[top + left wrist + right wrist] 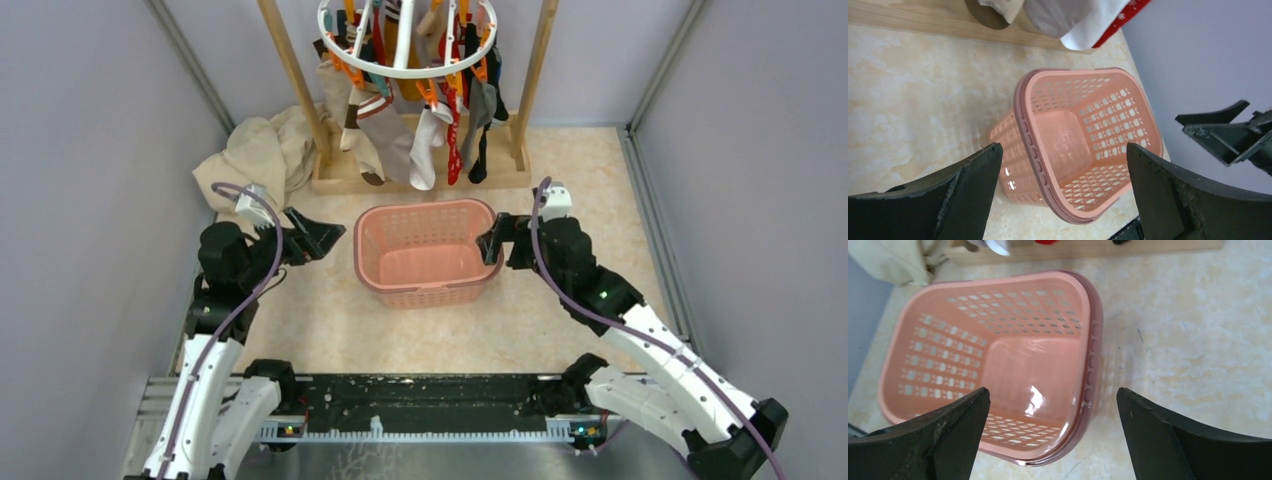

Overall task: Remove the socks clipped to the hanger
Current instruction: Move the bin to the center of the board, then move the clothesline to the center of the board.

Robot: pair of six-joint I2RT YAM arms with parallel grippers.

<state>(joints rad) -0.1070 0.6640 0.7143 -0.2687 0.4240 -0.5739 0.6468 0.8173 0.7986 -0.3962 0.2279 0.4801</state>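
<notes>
The white round hanger (pixel 400 72) with orange and teal clips hangs at the top centre from a wooden frame. Several socks (pixel 385 135) in grey, white, red, black and tan dangle from its clips; their tips show at the top of the left wrist view (pixel 1058 17). My left gripper (pixel 325 238) is open and empty, left of the pink basket, well below the socks. In its wrist view (pixel 1063 147) the jaws stand wide apart. My right gripper (pixel 490 243) is open and empty at the basket's right end, and its wrist view (pixel 1051 390) shows the same.
The pink slotted basket (pixel 425 207) sits between the grippers with nothing in it, also in both wrist views (pixel 1023 125) (pixel 1095 340). The wooden frame's posts (pixel 295 70) and base (pixel 420 180) stand behind it. A beige cloth (pixel 260 155) lies at back left. Grey walls close both sides.
</notes>
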